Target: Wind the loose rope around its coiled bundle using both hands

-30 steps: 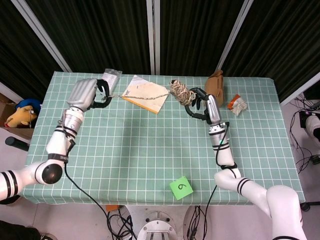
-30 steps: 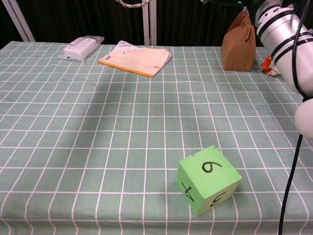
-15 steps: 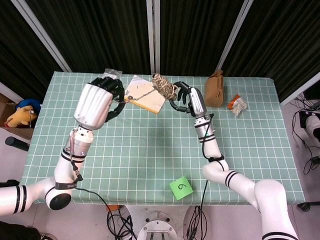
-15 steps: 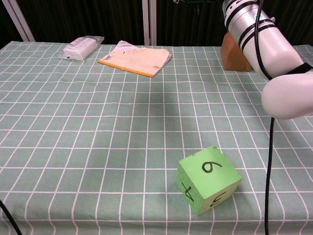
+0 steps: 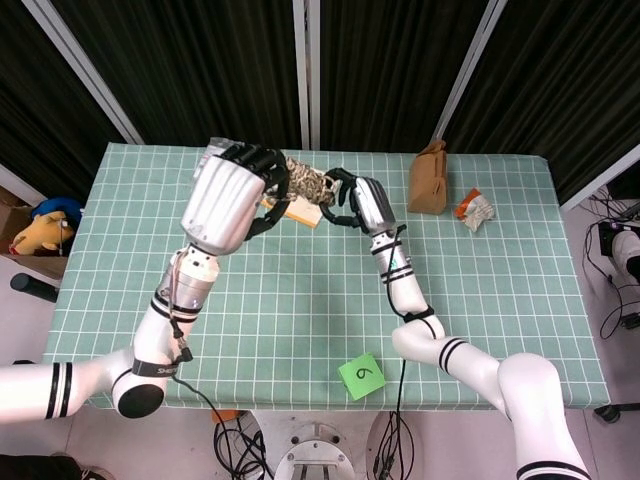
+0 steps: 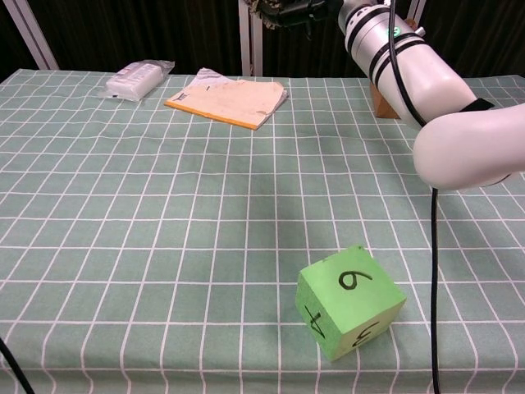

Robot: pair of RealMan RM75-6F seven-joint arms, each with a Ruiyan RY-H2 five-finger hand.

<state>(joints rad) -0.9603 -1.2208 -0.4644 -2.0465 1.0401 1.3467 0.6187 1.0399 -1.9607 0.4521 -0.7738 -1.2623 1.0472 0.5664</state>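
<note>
Both hands are raised above the far middle of the table. My right hand (image 5: 352, 200) grips the coiled rope bundle (image 5: 305, 182), a tan and dark braided lump. In the chest view that hand's dark fingers (image 6: 305, 10) and a bit of the bundle (image 6: 267, 11) show at the top edge. My left hand (image 5: 232, 198) is close on the bundle's left side, its dark fingers (image 5: 262, 165) curled around the loose rope right beside the coil. Those fingers hide the short stretch of rope between hand and bundle. The chest view does not show the left hand.
A yellow-edged notebook (image 6: 228, 97) and a white packet (image 6: 138, 79) lie at the back of the green checked tablecloth (image 6: 164, 230). A brown paper bag (image 5: 428, 178) and a crumpled wrapper (image 5: 476, 208) sit at the back right. A green cube (image 6: 349, 300) stands near the front edge.
Both hands have moved toward each other, the left one up toward the head camera and the right one slightly down. The right hand carried the bundle left, and the long taut rope between the hands has shrunk to almost nothing.
</note>
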